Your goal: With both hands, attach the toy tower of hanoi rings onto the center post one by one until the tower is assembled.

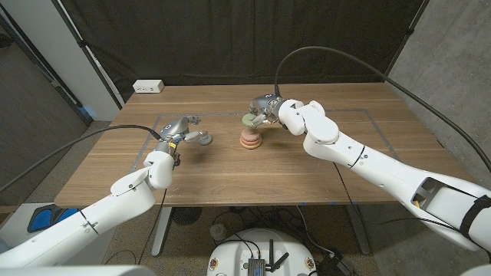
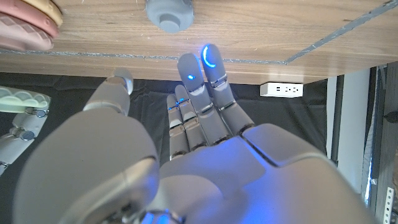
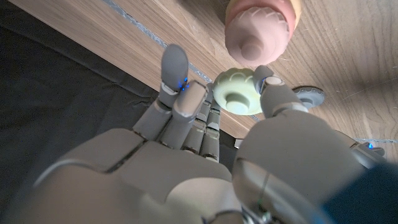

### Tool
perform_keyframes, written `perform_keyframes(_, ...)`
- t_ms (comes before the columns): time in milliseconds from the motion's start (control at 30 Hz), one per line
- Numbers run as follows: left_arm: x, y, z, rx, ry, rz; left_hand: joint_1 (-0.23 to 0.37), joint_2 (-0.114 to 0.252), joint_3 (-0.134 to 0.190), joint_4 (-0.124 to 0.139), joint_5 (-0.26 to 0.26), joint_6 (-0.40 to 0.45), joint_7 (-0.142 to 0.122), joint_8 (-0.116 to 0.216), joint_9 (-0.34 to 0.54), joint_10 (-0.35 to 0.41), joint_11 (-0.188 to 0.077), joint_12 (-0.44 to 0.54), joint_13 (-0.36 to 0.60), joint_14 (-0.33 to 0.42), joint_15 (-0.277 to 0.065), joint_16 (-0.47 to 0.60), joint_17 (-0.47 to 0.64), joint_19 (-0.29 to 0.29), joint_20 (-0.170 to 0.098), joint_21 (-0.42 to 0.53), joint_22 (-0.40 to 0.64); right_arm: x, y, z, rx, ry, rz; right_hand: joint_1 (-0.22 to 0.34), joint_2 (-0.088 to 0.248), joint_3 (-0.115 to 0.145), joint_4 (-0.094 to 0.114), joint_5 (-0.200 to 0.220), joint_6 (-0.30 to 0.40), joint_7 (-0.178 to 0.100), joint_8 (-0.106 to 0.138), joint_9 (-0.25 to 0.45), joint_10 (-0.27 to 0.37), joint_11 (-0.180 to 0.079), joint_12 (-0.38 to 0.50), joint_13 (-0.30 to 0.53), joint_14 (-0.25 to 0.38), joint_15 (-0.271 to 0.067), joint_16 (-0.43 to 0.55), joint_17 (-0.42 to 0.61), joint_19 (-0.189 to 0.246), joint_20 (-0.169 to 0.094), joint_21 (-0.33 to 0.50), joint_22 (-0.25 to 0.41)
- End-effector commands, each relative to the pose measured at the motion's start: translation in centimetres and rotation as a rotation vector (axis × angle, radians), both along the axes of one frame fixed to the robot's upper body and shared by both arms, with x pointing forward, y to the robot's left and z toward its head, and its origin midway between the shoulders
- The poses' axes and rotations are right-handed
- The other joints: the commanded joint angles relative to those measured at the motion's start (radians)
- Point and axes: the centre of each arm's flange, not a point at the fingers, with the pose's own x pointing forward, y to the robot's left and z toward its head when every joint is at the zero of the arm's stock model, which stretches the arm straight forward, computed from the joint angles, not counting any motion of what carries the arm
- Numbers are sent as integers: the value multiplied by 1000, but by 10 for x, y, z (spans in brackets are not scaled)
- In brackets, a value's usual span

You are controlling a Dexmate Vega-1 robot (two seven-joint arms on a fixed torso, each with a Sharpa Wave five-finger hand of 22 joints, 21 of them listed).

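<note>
I see the tower (image 1: 250, 139) mid-desk, pink rings stacked on one another. My right hand (image 1: 265, 110) hovers just above and behind it, pinching a pale green ring (image 1: 251, 119) between thumb and fingers (image 3: 176, 68). A grey ring (image 1: 204, 138) lies on the desk (image 1: 307, 176) to the left, just beside my left hand (image 1: 180, 129), whose fingers are apart, holding nothing.

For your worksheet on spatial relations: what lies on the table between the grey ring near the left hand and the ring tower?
Nothing: in the head view, bare wooden table separates the grey ring from the ring tower.
</note>
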Motion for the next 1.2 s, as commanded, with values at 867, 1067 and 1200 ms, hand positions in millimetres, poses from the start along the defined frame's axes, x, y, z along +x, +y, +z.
perform_keyframes(867, 7, 10, -1, -16, 4, -3, -9, -1, 13, -3, 0, 11, -1, -4, 1, 7, 1, -1, 2, 10, -81, 3, 2, 10, -141, 4, 3, 22, 11, -17, -84, 93, -53, 43, 39, 12, 9, 9, 78, -63, -2, 6, 57, -53, -5, 8, -2, 2, -2, 5, 3, -25, -6, 2)
perform_keyframes(1067, 5, 10, -3, -19, 2, -7, -10, -1, 14, -3, -1, 12, -1, -4, 2, 7, 1, -1, 2, 12, -81, 4, 2, 10, -141, 4, 4, 26, 9, -22, -89, 106, -62, 43, 39, 12, 9, 9, 79, -63, -3, 7, 58, -53, -5, 9, -4, 2, -2, 5, 0, -25, -8, 0)
perform_keyframes(1200, 4, 10, -4, -25, -3, -4, -10, -1, 14, -3, -1, 13, -1, -3, 2, 7, 2, -1, 2, 12, -81, 4, 2, 10, -141, 5, 4, 27, 7, -22, -89, 105, -77, 42, 39, 12, 10, 9, 80, -63, -4, 7, 59, -55, -6, 9, -5, 2, -3, 5, 2, -25, -7, 1)
